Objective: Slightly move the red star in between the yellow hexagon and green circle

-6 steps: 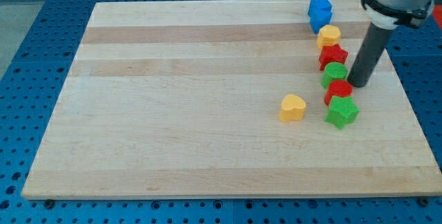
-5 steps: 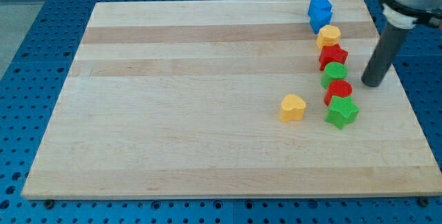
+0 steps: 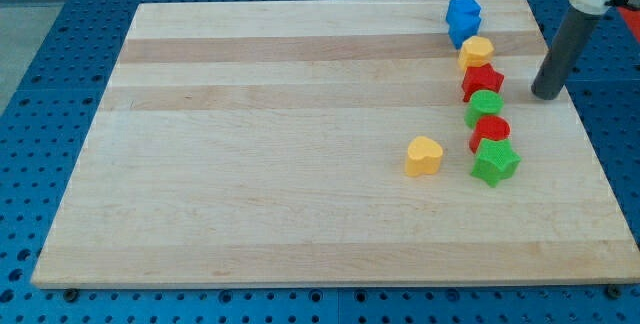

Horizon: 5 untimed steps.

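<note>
The red star [image 3: 482, 81] lies at the view's right of the wooden board [image 3: 250, 144], in a near-vertical row of blocks. The yellow hexagon [image 3: 477, 52] touches it from above and the green circle [image 3: 485, 107] touches it from below. My tip [image 3: 546, 95] is on the board to the right of the red star, a clear gap away, touching no block.
A blue block [image 3: 463, 18] tops the row. Below the green circle sit a red circle [image 3: 490, 132] and a green star [image 3: 495, 162]. A yellow heart [image 3: 424, 155] lies apart, left of the row. The board's right edge is close to my tip.
My tip has moved right and up the view, away from the green circle and red circle. No block has moved.
</note>
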Each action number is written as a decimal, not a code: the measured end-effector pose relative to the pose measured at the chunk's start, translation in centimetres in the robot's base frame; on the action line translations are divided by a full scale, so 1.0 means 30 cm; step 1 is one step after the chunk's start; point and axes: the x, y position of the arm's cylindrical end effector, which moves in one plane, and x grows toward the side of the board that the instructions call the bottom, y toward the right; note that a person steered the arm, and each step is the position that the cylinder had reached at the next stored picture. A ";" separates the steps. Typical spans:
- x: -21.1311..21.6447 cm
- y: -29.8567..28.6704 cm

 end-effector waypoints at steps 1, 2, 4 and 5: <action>0.000 -0.024; 0.000 -0.054; 0.000 -0.099; 0.000 -0.121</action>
